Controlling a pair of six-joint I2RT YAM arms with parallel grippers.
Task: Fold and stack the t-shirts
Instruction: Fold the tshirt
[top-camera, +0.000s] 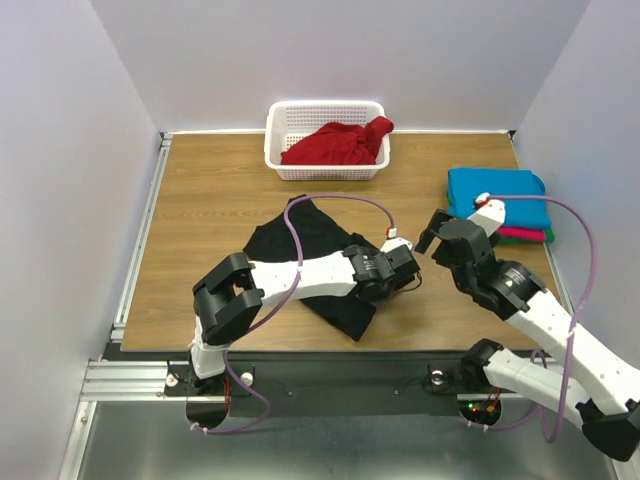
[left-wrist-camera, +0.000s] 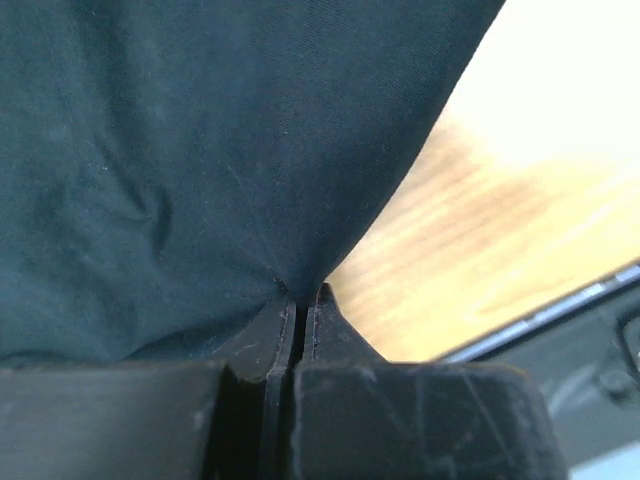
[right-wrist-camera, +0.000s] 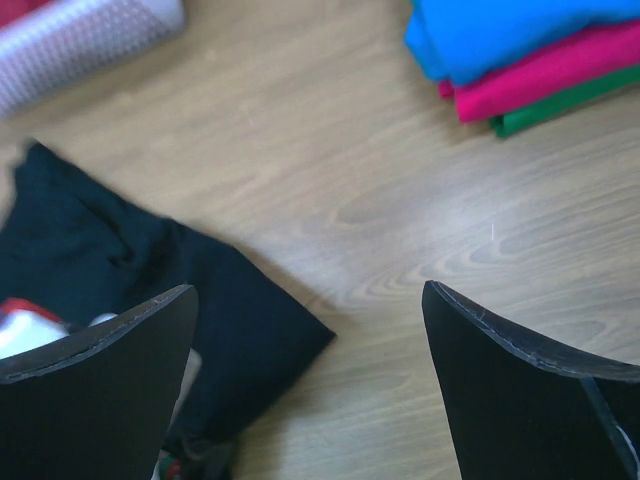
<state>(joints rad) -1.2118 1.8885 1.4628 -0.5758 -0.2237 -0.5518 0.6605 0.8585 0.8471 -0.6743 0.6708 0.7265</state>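
Counter (top-camera: 200, 200): You had a wood-grain counter carrying everything, with bare wood showing on the left and between the shirts.

Black t-shirt (top-camera: 320, 235): Your task shirt lay rumpled in the middle of the counter, in front of the basket and left of the folded stack. Its near corner reached toward the counter's front edge, and the left arm (top-camera: 300, 275) lay across its near part.

White lattice basket (top-camera: 300, 170): It stood at the far edge, behind the black shirt and apart from it.

Folded stack: At the right edge, you had the turquoise-blue t-shirt (top-camera: 495, 190) on top, the pink-red t-shirt (top-camera: 520, 233) under it and the green t-shirt (right-wrist-camera: 570, 100) at the bottom, only its edge showing.

Red t-shirt (top-camera: 335, 145): It sat bunched inside the basket, one part draped over the right rim.

Left jaws: You had them pressed together on a pinch of the black shirt's cloth, which fanned out from them in the left wrist view, with wood beside it.

Right jaws: You held them spread wide with nothing between them, above bare counter between the black shirt and the stack.
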